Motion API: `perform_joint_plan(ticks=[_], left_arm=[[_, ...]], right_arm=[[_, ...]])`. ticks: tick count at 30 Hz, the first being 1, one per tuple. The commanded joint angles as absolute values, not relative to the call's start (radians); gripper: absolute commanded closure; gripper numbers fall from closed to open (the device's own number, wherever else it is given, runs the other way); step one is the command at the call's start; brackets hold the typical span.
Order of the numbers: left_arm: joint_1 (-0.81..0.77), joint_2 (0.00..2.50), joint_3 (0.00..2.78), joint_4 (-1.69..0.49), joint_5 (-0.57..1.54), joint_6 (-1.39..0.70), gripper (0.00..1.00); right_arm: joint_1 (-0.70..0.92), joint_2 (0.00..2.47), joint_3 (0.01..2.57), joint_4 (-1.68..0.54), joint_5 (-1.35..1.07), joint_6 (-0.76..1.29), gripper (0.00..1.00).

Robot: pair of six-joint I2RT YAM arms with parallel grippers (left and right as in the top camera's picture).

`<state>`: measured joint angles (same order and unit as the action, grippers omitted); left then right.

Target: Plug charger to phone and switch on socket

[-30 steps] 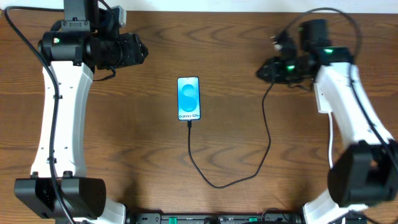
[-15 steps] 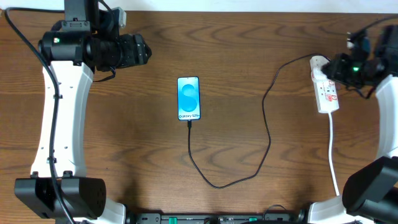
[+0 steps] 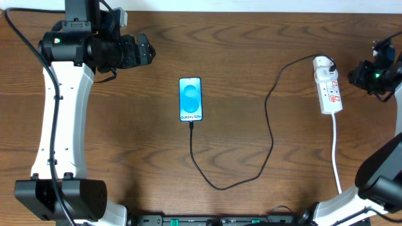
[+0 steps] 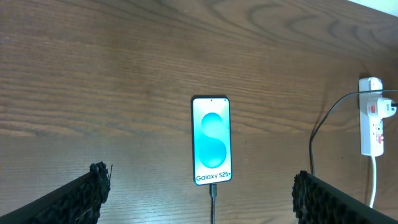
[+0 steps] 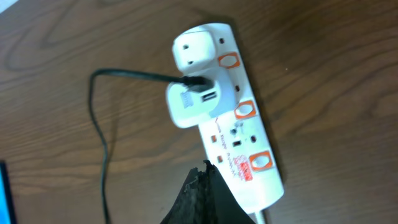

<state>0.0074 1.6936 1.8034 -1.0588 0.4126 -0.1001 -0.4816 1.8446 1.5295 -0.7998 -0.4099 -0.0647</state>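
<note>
Socket [image 3: 328, 94] near right edge: light, rigid plastic, likely skids; press its switches from above. Charger [image 3: 271, 129] limp, seated in phone [image 3: 191, 99] at middle of counter [image 3: 125, 157]. Right hand [image 5: 200, 186] closed, empty; left hand [image 3: 146, 51] open.

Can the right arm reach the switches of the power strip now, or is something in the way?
Probably yes. The right gripper is just beside the power strip, and nothing lies between them; the red switches face up, clear of the white adapter.
</note>
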Motion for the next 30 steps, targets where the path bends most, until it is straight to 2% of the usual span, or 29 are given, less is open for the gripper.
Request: perform_joint_plan(ticks=[1,30], left_arm=[[0.007,1.686,1.801,-1.062,0.407,-0.09,0.04],[0.007,1.686,1.801,-1.062,0.407,-0.091,0.04]], right_arm=[[-0.499,1.905,1.542,-0.776,-0.409,-0.065,0.99],[-0.511,2.135,1.542,-0.56,-0.477,-0.042,0.99]])
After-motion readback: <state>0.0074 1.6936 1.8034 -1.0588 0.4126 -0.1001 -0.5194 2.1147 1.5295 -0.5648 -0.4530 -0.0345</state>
